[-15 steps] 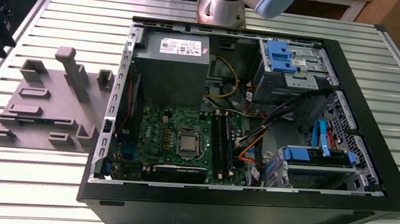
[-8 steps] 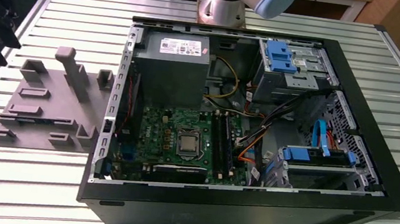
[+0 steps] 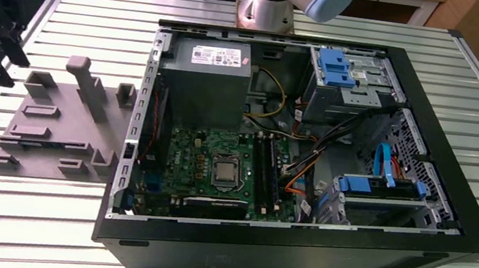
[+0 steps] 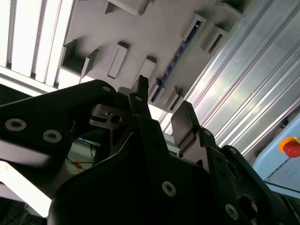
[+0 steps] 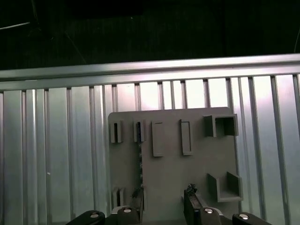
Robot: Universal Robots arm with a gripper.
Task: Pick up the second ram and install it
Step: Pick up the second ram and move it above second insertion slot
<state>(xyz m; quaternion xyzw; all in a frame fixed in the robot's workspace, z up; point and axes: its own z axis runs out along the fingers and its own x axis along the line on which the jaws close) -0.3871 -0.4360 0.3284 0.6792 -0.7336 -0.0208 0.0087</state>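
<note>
The second ram [image 5: 139,161] stands on edge in the grey holder plate [image 5: 178,173], a thin dark blue-green strip between two end slots. In the second wrist view the ram [image 4: 176,61] runs as a thin blue line across the plate. My gripper [image 5: 165,208] is open, with nothing between its two fingers. It hangs above the plate's near edge, apart from the ram, and one finger [image 5: 140,206] is roughly in line with the ram. In the exterior view the gripper [image 3: 6,63] hovers at the exterior view's left, just beyond the holder plate [image 3: 57,125].
An open black computer case [image 3: 298,251] lies on the slatted metal table [image 3: 27,231] to the exterior view's right of the plate. Inside are the green motherboard [image 3: 191,155] with long black slots [image 3: 264,171], a power supply [image 3: 208,75], blue drive brackets [image 3: 335,67] and cables.
</note>
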